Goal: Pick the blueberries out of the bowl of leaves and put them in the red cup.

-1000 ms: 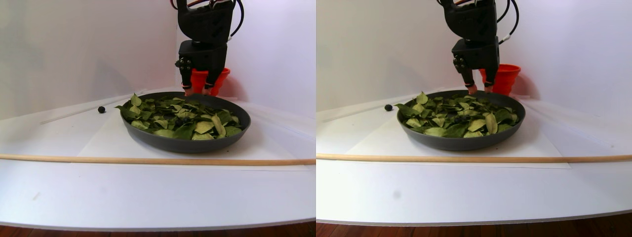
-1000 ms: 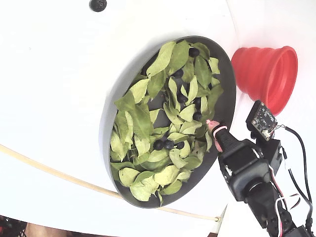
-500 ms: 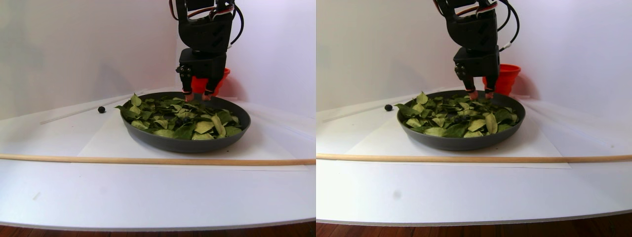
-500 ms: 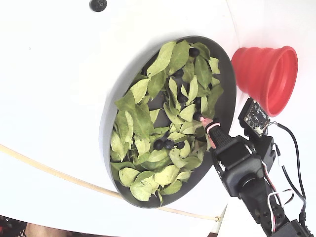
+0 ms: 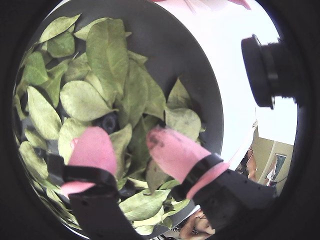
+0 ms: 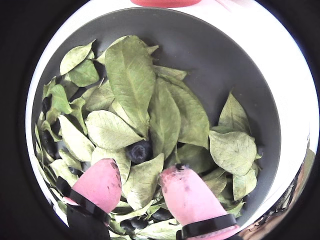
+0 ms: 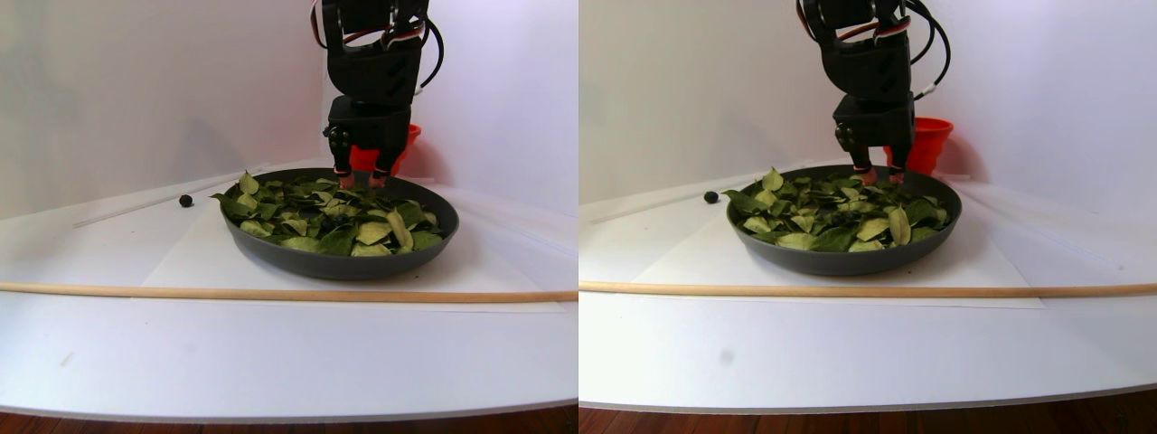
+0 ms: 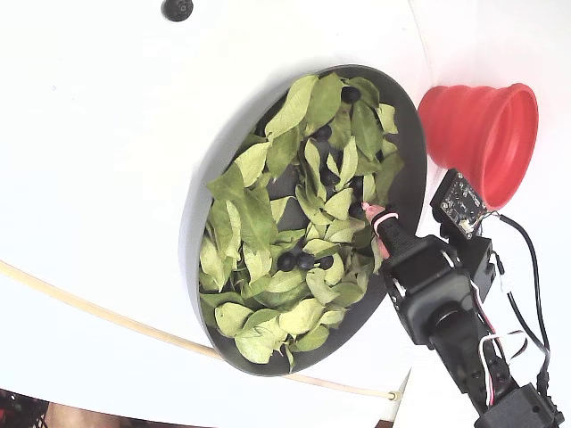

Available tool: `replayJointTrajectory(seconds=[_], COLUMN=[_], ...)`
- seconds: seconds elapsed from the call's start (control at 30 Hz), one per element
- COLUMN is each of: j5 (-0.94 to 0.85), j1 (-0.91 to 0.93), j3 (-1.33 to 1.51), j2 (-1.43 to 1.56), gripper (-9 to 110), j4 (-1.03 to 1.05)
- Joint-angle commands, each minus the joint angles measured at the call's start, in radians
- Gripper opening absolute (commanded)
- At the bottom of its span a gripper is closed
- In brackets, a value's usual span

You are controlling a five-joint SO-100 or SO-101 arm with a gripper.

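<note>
Pointing down, the open pincer point(image 6: 142, 187) straddles 1 blueberry point(image 6: 138, 150) in the bowl point(image 6: 220, 60).

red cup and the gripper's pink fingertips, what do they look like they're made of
The red cup looks like soft matte silicone: its wall steps in ribbed rings, as a collapsible cup does. The fingertips look like a pink rubbery or silicone cover, matte with dark smudges, held by black bands. The gripper itself is black, probably plastic.

Four cameras, one shared bowl of leaves point(image 8: 406, 192)

Both wrist views peer closely past the gripper point(image 6: 140, 187); stereo pair sits low, far opposite; fixed view overhead.
</note>
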Motion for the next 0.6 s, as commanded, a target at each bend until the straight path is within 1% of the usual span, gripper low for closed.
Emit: replayJointTrajectory(seconds=[0.0,0.57], j5=[0.005,-0.005], j1=[-0.008,-0.003], j3=[-0.060,-0.084], j2=[0.018,-0.034], gripper=[14,14], j4=[-0.018,-0.035])
